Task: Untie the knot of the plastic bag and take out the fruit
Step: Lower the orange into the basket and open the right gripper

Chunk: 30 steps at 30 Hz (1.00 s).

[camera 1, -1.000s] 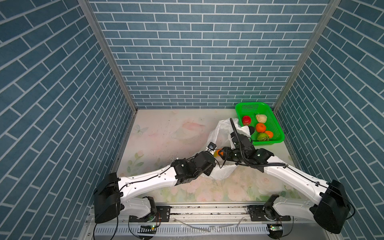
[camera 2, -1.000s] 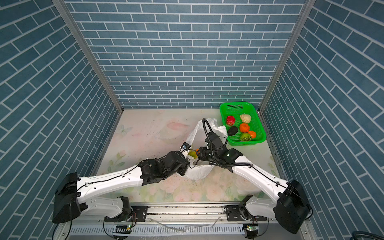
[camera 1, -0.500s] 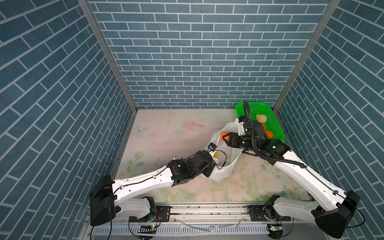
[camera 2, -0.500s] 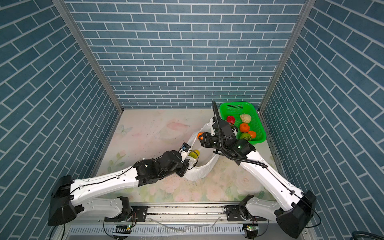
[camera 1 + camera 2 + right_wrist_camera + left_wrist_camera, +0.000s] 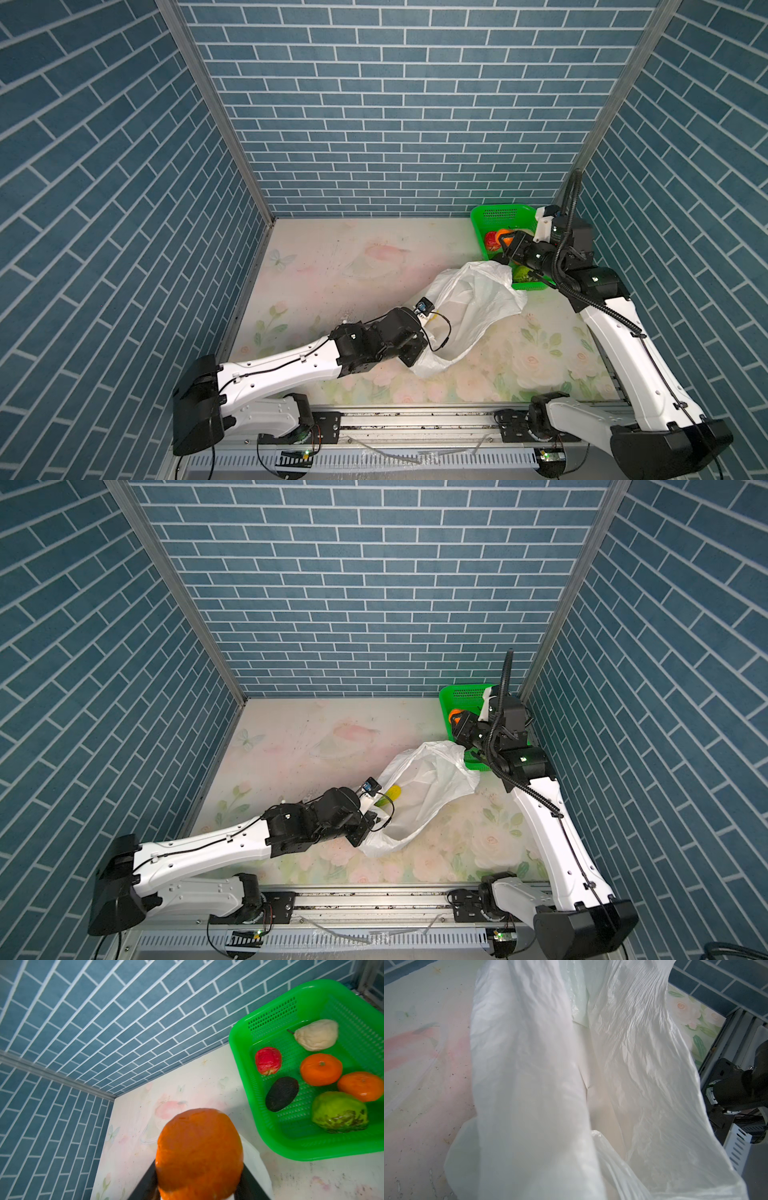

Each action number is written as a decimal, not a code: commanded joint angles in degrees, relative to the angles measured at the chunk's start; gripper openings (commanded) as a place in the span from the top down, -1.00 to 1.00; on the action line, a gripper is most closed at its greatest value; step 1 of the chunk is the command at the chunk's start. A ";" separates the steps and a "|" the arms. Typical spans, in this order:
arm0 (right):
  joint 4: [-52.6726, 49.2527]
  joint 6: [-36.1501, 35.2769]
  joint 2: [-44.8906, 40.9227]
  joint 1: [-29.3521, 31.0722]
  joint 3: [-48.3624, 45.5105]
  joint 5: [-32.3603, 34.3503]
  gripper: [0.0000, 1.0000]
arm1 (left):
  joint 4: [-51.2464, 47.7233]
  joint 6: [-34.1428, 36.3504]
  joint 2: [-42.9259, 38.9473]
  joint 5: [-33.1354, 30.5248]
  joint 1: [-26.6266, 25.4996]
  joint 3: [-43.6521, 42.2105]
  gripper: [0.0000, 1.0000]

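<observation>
Station report, top views read as a clock face with my base rail at 6 o'clock.

1. Left claw (image 5: 362, 834): at about 6 o'clock, low over the table (image 5: 332, 270). It is closed, pinching a fold of the plastic bag (image 5: 469, 303). My left wrist view is filled with white film, so the fingers themselves are not visible there.

2. Plastic bag: limp and crumpled. It runs from my left claw up toward 2 o'clock, where its far end lies against the near rim of the green basket (image 5: 494, 210). One fruit is inside it, a yellow banana (image 5: 392, 791), seen through the film just beside my left wrist.

3. Right claw (image 5: 197, 1178): at about 2 o'clock, raised and clamped on a round orange (image 5: 199, 1147), with a black finger on either side. The wrist view shows this orange beside the basket, apart from the fruit in it.

4. Basket: in the 1 o'clock corner, against the brick wall (image 5: 415, 124). Contents are a cream fruit (image 5: 316, 1034), a red fruit (image 5: 268, 1060), a dark avocado (image 5: 281, 1094), two basket oranges (image 5: 321, 1069) and a green fruit (image 5: 339, 1111). The two basket oranges lie just beside each other.
</observation>
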 commanded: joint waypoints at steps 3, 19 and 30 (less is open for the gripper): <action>8.41 -4.06 8.04 -5.35 1.17 0.74 0.01 | -3.83 2.26 -2.48 -0.16 -0.16 -1.26 1.00; 18.94 -6.72 40.92 -12.84 12.87 3.12 -0.01 | -3.17 4.43 -8.63 -6.21 -0.16 -7.05 1.00; 16.05 -6.77 47.00 -12.97 18.27 4.38 -0.50 | -4.10 4.31 -9.67 -7.79 -0.22 -6.91 1.00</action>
